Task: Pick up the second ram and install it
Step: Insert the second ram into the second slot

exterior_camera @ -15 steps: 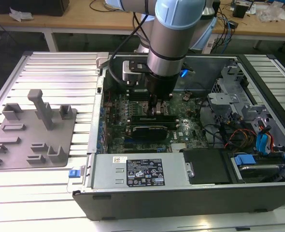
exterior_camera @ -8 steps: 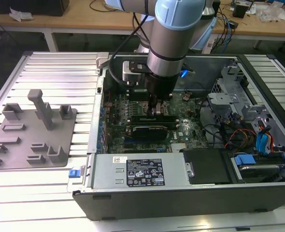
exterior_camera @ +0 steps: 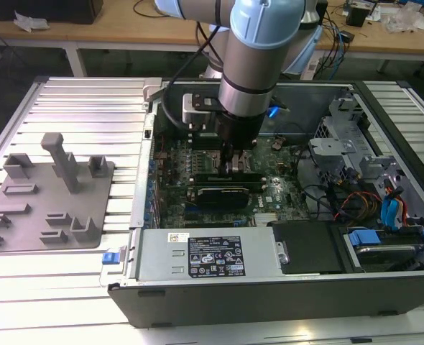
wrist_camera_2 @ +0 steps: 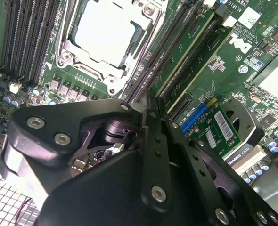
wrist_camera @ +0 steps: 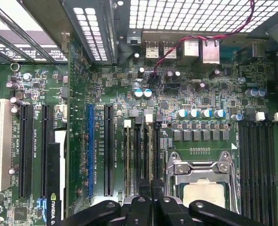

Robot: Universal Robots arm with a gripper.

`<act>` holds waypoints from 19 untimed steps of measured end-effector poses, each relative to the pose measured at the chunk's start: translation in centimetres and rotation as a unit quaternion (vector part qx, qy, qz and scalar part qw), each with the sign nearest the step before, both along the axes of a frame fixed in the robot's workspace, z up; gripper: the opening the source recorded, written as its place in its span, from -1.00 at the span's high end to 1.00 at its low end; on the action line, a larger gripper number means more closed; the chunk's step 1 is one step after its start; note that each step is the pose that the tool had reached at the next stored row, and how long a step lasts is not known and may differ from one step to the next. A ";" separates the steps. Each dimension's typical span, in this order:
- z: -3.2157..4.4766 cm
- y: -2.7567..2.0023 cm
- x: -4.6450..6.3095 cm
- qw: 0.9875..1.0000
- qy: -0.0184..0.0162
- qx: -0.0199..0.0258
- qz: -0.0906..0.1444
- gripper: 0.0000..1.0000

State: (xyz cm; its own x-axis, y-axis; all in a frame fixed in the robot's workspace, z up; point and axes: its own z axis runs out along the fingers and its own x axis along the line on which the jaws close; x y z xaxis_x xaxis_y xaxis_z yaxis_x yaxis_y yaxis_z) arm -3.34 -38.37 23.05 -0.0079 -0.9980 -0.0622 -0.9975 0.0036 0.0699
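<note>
the gripper (wrist_camera_2: 147, 110) is narrow, whether it grips anything cannot be judged, tip at the slots (wrist_camera: 139, 155). the ram (wrist_camera_2: 200, 68) stands in a slot near the socket (wrist_camera_2: 101, 33). off-centre pressure could leave one end unlatched.

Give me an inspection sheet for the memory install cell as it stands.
surface: ribbed metal table carrying an open computer case.
job's things: green memory sticks appear seated in slots beside the processor socket; which one is the second, cannot tell.
clutter: loose cables, plastic and crumpled paper on the bench behind.
grippers: tool is down inside the case over the memory slots; shut; whether anything is gripped cannot be judged.
cables: red and black wire runs along the rear grille; orange and blue cables sit by the drive bay; a black cable hangs off the arm.
surroundings: grey holder block stands on the table, at the exterior view's left of the case; wooden bench behind.
</note>
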 end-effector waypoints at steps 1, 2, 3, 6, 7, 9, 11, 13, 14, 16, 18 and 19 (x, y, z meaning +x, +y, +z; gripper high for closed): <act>-0.11 0.01 0.0 1.000 0.000 0.000 0.000 0.81; -0.23 0.01 0.0 1.000 0.000 0.000 0.000 0.81; -0.25 0.00 0.0 1.000 0.000 0.000 0.000 0.81; -0.28 0.00 0.0 1.000 0.000 0.000 0.000 0.81; -0.30 0.01 0.0 1.000 0.000 0.000 0.000 0.79; -0.29 0.00 0.0 1.000 0.000 0.000 0.000 0.53; -0.26 0.00 0.0 1.000 0.000 0.000 0.000 0.53; 0.44 0.00 0.0 1.000 0.000 0.000 0.000 0.53; 0.88 0.00 0.0 1.000 0.000 0.000 0.000 0.53; 1.63 0.00 0.0 1.000 0.000 0.000 0.000 0.53; 1.64 0.01 0.0 1.000 0.000 0.000 0.000 0.53; 1.64 0.00 0.0 1.000 0.000 0.000 0.000 0.53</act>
State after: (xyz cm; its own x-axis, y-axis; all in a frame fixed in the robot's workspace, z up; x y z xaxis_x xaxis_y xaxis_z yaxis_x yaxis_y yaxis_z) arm -3.30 -38.37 24.69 -0.0077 -0.9980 -0.0625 -0.9976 0.0034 0.0697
